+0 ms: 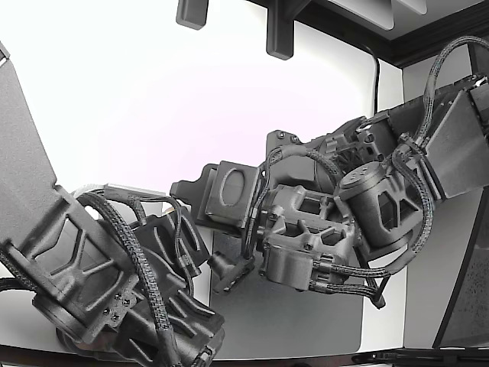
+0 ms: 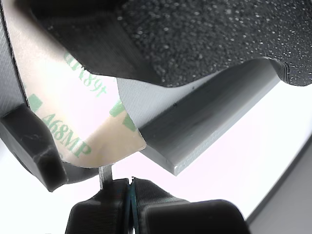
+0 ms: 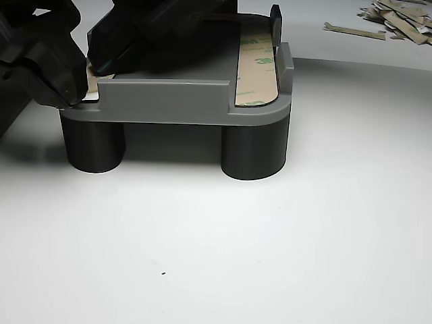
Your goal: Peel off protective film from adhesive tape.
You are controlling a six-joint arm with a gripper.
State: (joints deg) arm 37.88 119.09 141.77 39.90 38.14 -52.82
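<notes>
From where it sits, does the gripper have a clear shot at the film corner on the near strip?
Probably yes. In the wrist view the gripper sits just off the film's curled edge with nothing between them. The grey part lies beside the film and does not block it.

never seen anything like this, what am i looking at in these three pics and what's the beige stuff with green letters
These are three camera views of one moment at a robot workstation. The exterior view looks down on two dark grey robot arms wrapped in cables, meeting over a white table; they hide most of the work.

The other view sits low on the table. It shows a grey plastic part standing on round legs. On it lies a beige strip: adhesive tape covered with protective film, printed in green. Scraps of film lie in the far corner.

The wrist view rides on one arm, very close up. It shows a second beige strip on the part, its end curling up. The end effector is at the bottom, its dark fingers together just below that lifted edge; whether they pinch the film is hard to tell.
</notes>
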